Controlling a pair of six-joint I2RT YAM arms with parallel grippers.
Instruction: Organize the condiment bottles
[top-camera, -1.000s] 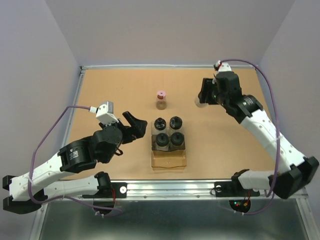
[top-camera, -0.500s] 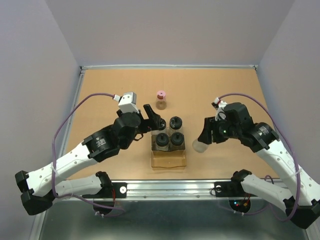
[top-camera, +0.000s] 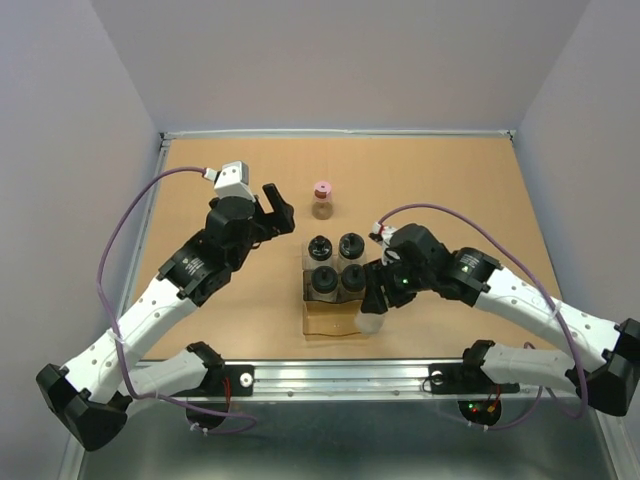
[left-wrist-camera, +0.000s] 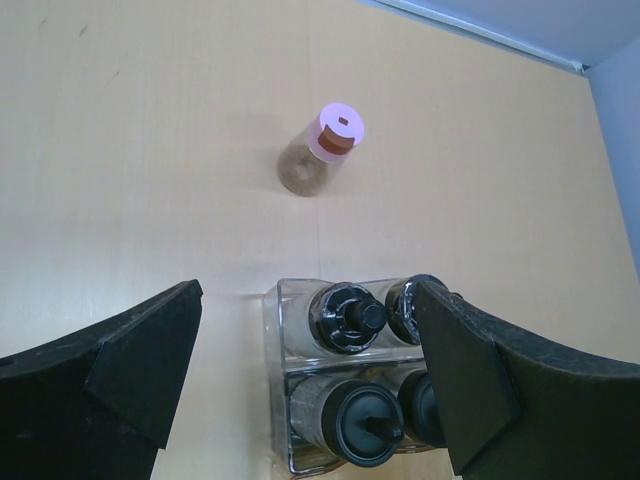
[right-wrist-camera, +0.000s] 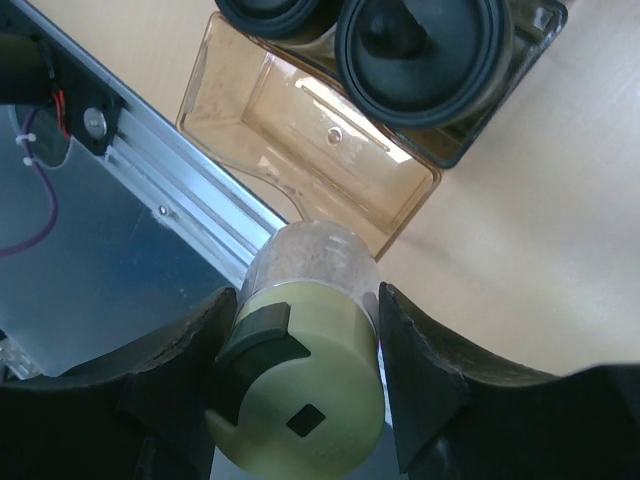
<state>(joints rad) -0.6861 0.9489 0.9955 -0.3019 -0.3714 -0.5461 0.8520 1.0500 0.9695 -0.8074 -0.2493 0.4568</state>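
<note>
Four black-capped bottles (top-camera: 338, 264) stand in the back of the brown-tinted clear tray (top-camera: 330, 320). The pink-capped bottle (top-camera: 322, 199) stands alone on the table behind the tray. My right gripper (top-camera: 373, 303) is shut on the yellow-green-capped bottle (top-camera: 371, 319) and holds it over the tray's front right corner. In the right wrist view the bottle (right-wrist-camera: 305, 370) sits between my fingers (right-wrist-camera: 430, 380), above the tray's empty front section (right-wrist-camera: 300, 125). My left gripper (top-camera: 276, 205) is open and empty, left of the pink-capped bottle (left-wrist-camera: 322, 152). It is above and behind the tray's bottles (left-wrist-camera: 348, 315).
The metal rail (top-camera: 330, 375) runs along the table's near edge, just in front of the tray. It also shows in the right wrist view (right-wrist-camera: 170, 190), under the held bottle. Grey walls enclose the table on three sides.
My right arm carried the yellow-green-capped bottle from the far right of the table to the tray's front right. My left arm swung back towards the pink-capped bottle, still open.
</note>
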